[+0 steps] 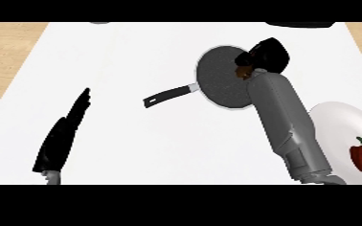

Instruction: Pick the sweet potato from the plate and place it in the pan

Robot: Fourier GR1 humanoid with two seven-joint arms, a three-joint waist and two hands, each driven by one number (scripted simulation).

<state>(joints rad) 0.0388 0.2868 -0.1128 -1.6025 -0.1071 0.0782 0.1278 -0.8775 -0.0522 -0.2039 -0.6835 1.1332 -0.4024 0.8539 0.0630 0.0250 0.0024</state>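
Right robot hand [267, 55], black w/ grey forearm, sits over the far right rim of the round dark grey frying pan [220, 79], fingers curled round the brown sweet potato [244, 72]. Only a small bit of the potato shows, under the hand, above the pan's right edge. Can't tell if it touches the pan surface yet.

Pan lies mid-counter on the white counter [163, 139], black handle pointing down-left toward the view's centre. Right forearm crosses the pan's lower right rim.

Round white plate [332, 124] at the right edge, partly cut off by the frame and partly behind the forearm; a red pepper-like item w/ green stem [357, 153] lies on it near the frame edge.

Left robot hand [63, 134] rests at lower left, fingers straight & together, pointing up-right, well apart from the pan, holding nothing.
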